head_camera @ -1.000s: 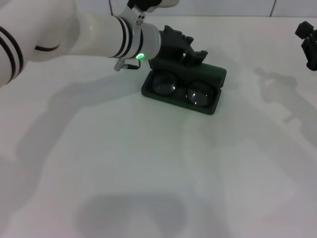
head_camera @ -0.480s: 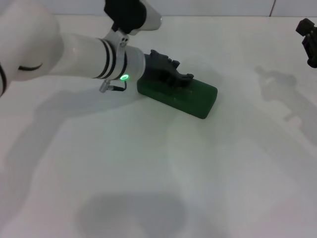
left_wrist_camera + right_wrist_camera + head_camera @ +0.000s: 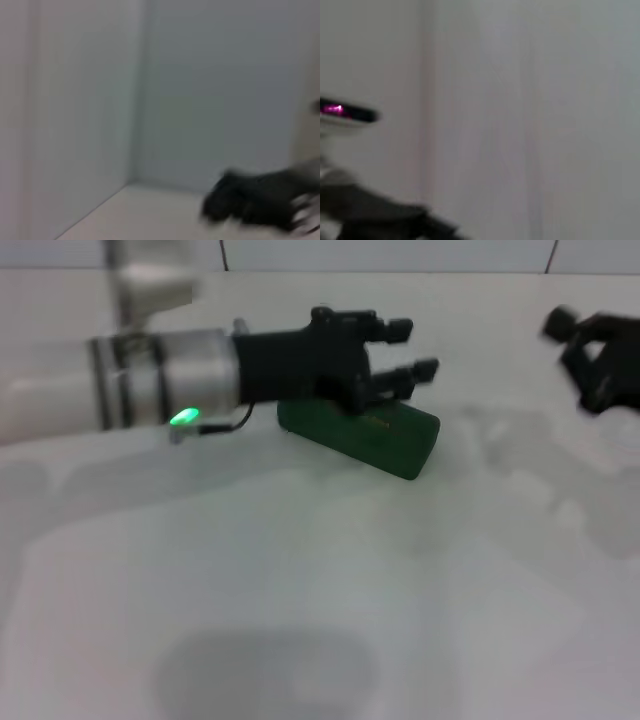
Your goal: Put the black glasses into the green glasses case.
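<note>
The green glasses case (image 3: 372, 437) lies shut on the white table, a little right of the middle in the head view. The black glasses are hidden from view. My left gripper (image 3: 409, 350) hovers just above the case's far edge, held level and pointing right. It is open, and nothing sits between its fingers (image 3: 397, 329). My right gripper (image 3: 598, 362) hangs at the far right, well apart from the case. In the left wrist view, a dark blurred shape (image 3: 260, 205) that I cannot identify shows low near the wall.
The white table (image 3: 320, 590) stretches wide in front of the case. A tiled wall runs along its far edge. The left forearm (image 3: 150, 390) reaches across the table's left half. The right wrist view shows mostly wall and a blurred dark part (image 3: 365, 215).
The case stood open with the glasses in it; the lid came down. The left gripper has since lifted off and turned level. The right gripper has moved in to the left.
</note>
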You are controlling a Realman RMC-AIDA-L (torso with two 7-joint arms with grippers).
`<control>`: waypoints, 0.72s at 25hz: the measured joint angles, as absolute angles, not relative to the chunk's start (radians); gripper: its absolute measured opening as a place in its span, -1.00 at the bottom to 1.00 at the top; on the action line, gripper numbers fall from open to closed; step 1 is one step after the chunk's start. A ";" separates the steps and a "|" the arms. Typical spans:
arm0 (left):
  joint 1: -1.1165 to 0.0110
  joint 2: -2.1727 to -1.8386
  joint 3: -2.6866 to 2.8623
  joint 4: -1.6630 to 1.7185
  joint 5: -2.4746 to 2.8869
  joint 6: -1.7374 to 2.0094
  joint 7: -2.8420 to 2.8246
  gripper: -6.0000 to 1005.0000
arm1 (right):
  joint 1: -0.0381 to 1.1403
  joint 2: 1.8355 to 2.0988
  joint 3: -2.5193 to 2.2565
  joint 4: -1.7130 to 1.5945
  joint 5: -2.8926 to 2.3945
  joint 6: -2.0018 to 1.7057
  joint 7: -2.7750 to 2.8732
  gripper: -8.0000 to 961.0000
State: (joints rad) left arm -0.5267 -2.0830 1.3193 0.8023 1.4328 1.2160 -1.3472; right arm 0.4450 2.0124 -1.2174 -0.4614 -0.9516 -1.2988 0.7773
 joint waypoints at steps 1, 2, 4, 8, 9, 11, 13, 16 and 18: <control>-0.507 -2.083 1.288 0.803 1.428 1.309 -1.315 0.32 | 0.448 2.011 -1.218 -0.472 -1.001 -1.341 0.782 -0.92; -0.488 -2.084 1.256 0.803 1.426 1.395 -1.294 0.34 | 0.452 2.007 -1.218 -0.504 -1.106 -1.426 0.808 -0.92; -0.445 -2.087 1.202 0.804 1.423 1.522 -1.269 0.37 | 0.454 2.004 -1.218 -0.534 -1.168 -1.469 0.852 -0.92; -0.370 -2.080 1.149 0.779 1.406 1.599 -1.250 0.45 | 0.463 2.003 -1.218 -0.579 -1.245 -1.507 0.981 -0.85; -0.357 -2.076 1.141 0.764 1.407 1.602 -1.244 0.48 | 0.466 2.004 -1.218 -0.579 -1.250 -1.507 0.990 -0.83; -0.350 -2.069 1.131 0.724 1.410 1.603 -1.215 0.55 | 0.470 2.007 -1.218 -0.579 -1.271 -1.510 0.998 -0.78; -0.348 -2.064 1.129 0.672 1.410 1.605 -1.167 0.61 | 0.477 2.012 -1.219 -0.579 -1.309 -1.518 0.992 -0.69; -0.351 -2.062 1.128 0.634 1.410 1.608 -1.133 0.70 | 0.491 2.019 -1.225 -0.572 -1.349 -1.513 0.979 -0.54; -0.346 -2.065 1.128 0.626 1.408 1.609 -1.122 0.76 | 0.500 2.021 -1.235 -0.570 -1.358 -1.507 0.976 -0.45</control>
